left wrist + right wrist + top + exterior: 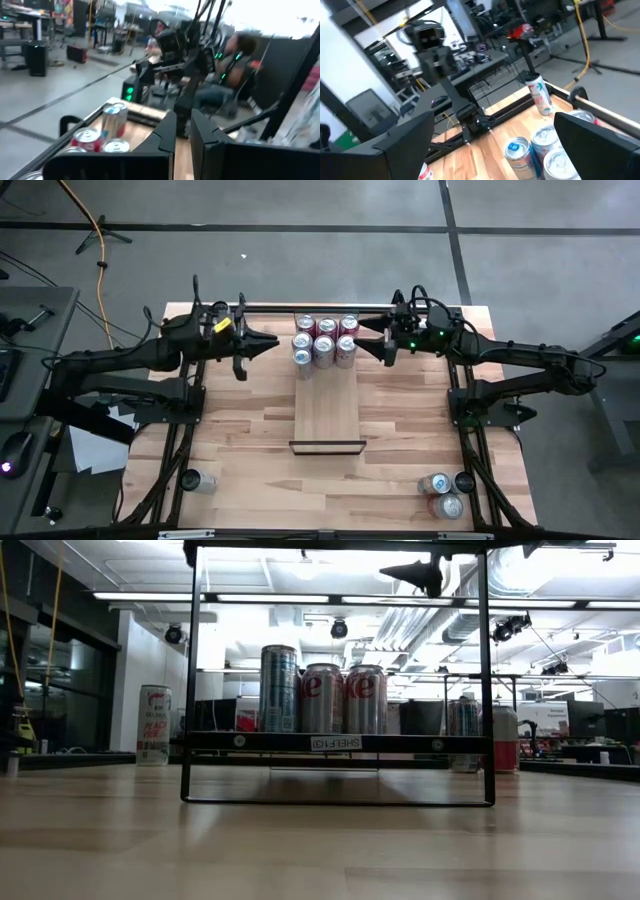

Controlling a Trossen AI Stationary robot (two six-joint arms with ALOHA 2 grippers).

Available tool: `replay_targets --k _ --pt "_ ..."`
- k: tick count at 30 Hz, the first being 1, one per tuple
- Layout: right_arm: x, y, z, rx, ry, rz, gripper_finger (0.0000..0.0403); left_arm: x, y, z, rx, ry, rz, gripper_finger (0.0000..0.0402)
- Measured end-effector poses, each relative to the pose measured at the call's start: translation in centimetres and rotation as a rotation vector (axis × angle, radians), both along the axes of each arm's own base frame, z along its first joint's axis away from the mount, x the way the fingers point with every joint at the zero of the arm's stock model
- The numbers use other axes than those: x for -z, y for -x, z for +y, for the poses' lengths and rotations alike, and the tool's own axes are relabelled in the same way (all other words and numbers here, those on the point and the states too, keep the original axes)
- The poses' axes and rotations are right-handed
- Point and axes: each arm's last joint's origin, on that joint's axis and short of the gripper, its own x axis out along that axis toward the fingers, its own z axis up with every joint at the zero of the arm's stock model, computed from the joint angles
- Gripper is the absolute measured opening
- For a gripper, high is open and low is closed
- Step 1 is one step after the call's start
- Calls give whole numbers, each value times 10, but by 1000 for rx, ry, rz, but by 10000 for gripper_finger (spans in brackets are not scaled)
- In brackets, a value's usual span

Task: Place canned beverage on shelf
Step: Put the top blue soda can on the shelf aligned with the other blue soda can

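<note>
High view: cans (pixel 325 340) on shelf (pixel 327 415) between closed left tool (pixel 272 343); spread, empty right tool (pixel 366 330).

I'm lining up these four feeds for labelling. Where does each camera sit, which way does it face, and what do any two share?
High: overhead, straight down on the table; both arms, left tool, right tool, shelf.
Low: table height, level through the shelf frame; one tool tip overhead.
Left wrist: past the shut left tool, across to the right arm.
Right wrist: past the open right tool, across to the left arm.
Shared: the cans on the shelf show in all four.
</note>
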Motion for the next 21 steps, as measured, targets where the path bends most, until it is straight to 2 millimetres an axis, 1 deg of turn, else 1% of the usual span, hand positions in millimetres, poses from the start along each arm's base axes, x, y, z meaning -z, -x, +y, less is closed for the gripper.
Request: replay_targets --k 3,6,15,17,18,21 --pt "-1 -1 3 -25 75 5 397 9 5 2 -3 50 -17 0" --pt "-1 -1 5 -35 116 2 397 14 5 4 -11 69 -1 1" --pt "0 -2 6 -26 45 4 397 13 5 4 -20 50 -4 1" --pt "-1 -1 4 45 -12 16 397 13 5 4 -20 51 -4 1" --pt "-2 0 1 118 -53 47 397 13 5 4 -20 51 -4 1" --pt "-11 11 -16 439 -157 222 397 13 5 4 -21 51 -3 1"
